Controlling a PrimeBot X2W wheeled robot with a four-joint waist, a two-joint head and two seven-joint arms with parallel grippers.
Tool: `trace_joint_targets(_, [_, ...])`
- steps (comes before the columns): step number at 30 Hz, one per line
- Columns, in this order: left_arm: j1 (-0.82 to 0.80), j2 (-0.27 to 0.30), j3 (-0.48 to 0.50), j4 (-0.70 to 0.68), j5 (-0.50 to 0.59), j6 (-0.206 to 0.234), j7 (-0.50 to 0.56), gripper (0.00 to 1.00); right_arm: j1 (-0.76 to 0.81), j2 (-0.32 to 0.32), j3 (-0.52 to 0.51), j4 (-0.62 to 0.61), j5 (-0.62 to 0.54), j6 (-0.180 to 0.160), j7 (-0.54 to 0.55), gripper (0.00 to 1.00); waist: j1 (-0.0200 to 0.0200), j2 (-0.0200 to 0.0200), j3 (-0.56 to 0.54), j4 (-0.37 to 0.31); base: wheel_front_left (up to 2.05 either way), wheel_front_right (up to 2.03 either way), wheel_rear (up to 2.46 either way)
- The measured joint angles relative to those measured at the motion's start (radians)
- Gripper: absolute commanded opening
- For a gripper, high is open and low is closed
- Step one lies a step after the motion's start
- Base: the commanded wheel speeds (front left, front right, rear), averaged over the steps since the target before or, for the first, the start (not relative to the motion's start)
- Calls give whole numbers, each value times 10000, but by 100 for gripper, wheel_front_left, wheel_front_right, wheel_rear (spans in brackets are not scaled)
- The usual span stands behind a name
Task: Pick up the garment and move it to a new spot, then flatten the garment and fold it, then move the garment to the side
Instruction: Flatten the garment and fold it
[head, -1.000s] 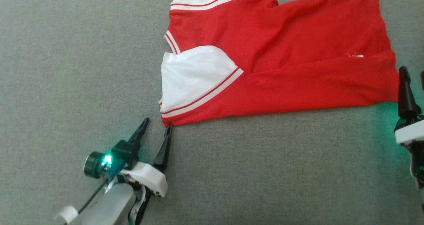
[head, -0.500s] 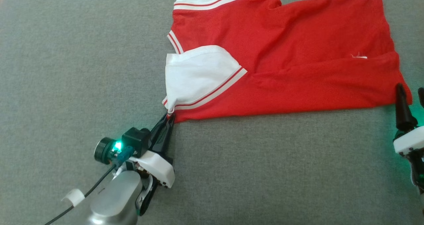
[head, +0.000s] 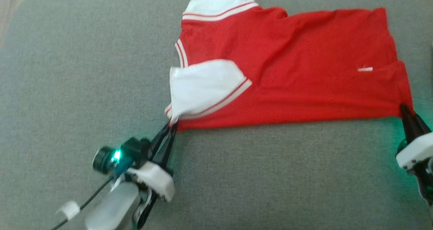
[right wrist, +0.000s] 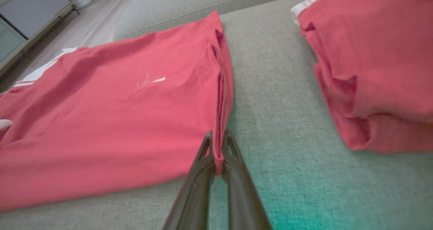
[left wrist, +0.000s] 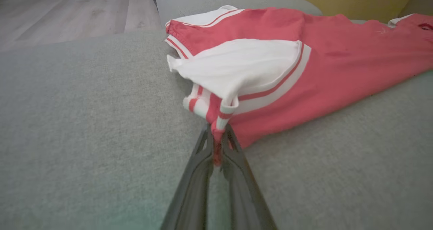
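Left end effector (head: 172,125) is clamped on the sleeve corner of the shirt (head: 304,71), right end effector (head: 404,109) on its hem corner, likely for an even lift.

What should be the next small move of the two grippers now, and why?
Probably lift both near corners together: the left gripper is shut on the garment at its striped sleeve corner, the right gripper on its hem corner.

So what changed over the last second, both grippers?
Left gripper advanced and shut on the red-and-white shirt at its striped near-left corner; right gripper then shut on the near-right hem corner. The shirt still lies spread on the grey fabric cushion.
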Motion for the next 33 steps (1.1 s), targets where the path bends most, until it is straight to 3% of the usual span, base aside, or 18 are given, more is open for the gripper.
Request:
trace_joint_targets(3, [635,313,13,-504,-263,33,217,0,553,-59,-19,-341,184,0,-8,0,0,0,-308,-56,0,0,0])
trace_joint_targets(15, [3290,1695,-105,-3250,-928,825,1475,0,3679,236,-460,-1856,757,0,-31,0,-2,0,-1249,-500,0,0,0])
trace_joint_targets(25, [4203,2186,-236,-4602,-1467,1202,2520,0,4151,416,-938,-2362,529,0,12,0,0,0,-1318,-728,0,0,0])
trace_joint_targets(27, [4202,2232,-240,-4742,-1511,1277,2706,0,4152,433,-1014,-2382,454,0,128,35,0,0,-1279,-720,0,0,0])
trace_joint_targets(28, [4196,2253,-240,-4826,-1511,1338,2771,0,4152,454,-1062,-2383,422,0,148,100,0,0,-1251,-712,0,0,0])
trace_joint_targets(29, [4190,2278,-240,-4882,-1501,1404,2815,33,4151,481,-1124,-2395,359,0,171,100,0,0,-1216,-705,0,0,0])
trace_joint_targets(30, [4175,2313,-236,-4882,-1396,1561,2815,100,4153,510,-1216,-2408,286,0,169,100,0,0,-1183,-695,0,0,0])
trace_joint_targets(33, [4090,2558,-219,-5016,-1135,1651,2920,100,4156,548,-1409,-2627,192,0,182,100,0,0,-1070,-688,0,0,0])
